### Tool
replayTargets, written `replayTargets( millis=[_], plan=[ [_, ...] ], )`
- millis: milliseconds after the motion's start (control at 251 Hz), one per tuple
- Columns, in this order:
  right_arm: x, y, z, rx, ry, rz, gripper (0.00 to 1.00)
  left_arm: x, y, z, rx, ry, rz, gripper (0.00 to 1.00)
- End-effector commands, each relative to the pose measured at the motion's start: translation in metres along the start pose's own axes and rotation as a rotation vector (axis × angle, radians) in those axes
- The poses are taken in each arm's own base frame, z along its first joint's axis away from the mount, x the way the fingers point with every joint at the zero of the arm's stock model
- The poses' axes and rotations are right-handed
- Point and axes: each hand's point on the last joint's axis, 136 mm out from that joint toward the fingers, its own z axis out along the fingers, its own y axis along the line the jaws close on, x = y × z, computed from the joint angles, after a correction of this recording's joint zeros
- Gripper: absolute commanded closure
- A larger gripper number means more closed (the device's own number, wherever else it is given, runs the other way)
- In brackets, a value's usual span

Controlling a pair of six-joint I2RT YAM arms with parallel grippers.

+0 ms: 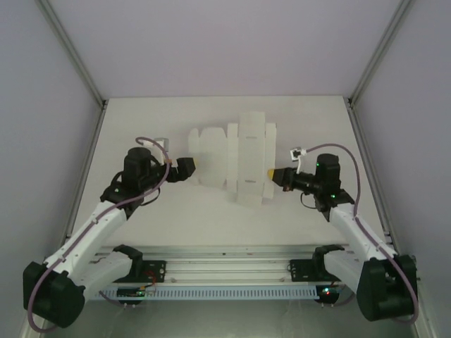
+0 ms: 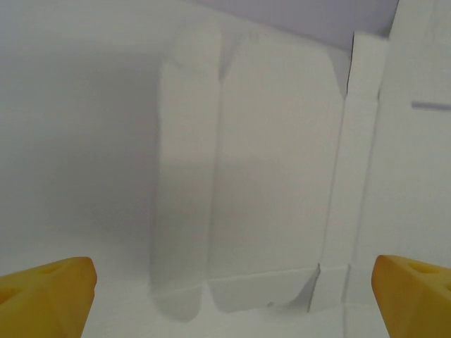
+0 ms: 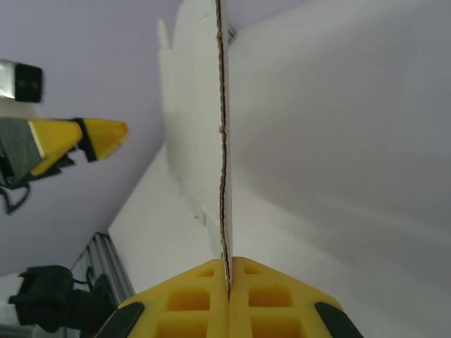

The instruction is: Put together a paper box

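The paper box (image 1: 236, 158) is a white flat die-cut sheet with flaps and creases, held a little above the table in the middle. My right gripper (image 1: 270, 172) is shut on its right edge; the right wrist view has the sheet (image 3: 204, 141) edge-on, pinched between the yellow fingertips (image 3: 229, 271). My left gripper (image 1: 192, 164) stands open at the sheet's left edge, its yellow fingertips (image 2: 49, 292) spread wide apart in the left wrist view with the sheet's flaps (image 2: 268, 183) just ahead and nothing between them. The left gripper's yellow tip (image 3: 84, 137) appears beyond the sheet in the right wrist view.
The white table (image 1: 176, 218) lies inside an enclosure with pale walls and metal frame posts (image 1: 77, 60). A metal rail (image 1: 225, 271) with both arm bases runs along the near edge.
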Motion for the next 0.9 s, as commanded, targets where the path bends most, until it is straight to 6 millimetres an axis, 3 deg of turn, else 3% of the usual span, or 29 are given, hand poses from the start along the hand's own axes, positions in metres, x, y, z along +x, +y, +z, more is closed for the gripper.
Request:
replayTargets(
  millis=[0,140,295,455,639,806,894],
  plan=[
    [0.022,-0.039,0.006,0.191,0.106,0.022,1.00,0.006,0.045,-0.008,-0.278,0.053,0.005,0.00],
    [0.027,-0.062,0.019,0.330,0.220,-0.102,1.00,0.011,0.040,0.006,-0.246,0.109,-0.002,0.00],
    [0.016,-0.084,0.030,0.596,0.427,-0.536,1.00,0.011,0.033,0.015,-0.212,0.127,-0.003,0.00],
    [-0.009,-0.083,0.053,0.718,0.527,-0.970,1.00,0.013,0.032,0.017,-0.202,0.141,-0.010,0.00],
    [-0.035,-0.063,0.085,0.729,0.505,-1.278,1.00,0.012,0.031,0.012,-0.194,0.129,-0.012,0.00],
    [-0.031,-0.018,0.115,0.630,0.389,-1.628,1.00,0.008,0.034,0.010,-0.203,0.109,-0.028,0.00],
    [-0.027,0.002,0.122,0.594,0.325,-1.731,1.00,0.004,0.034,0.013,-0.198,0.100,-0.039,0.00]
  ],
)
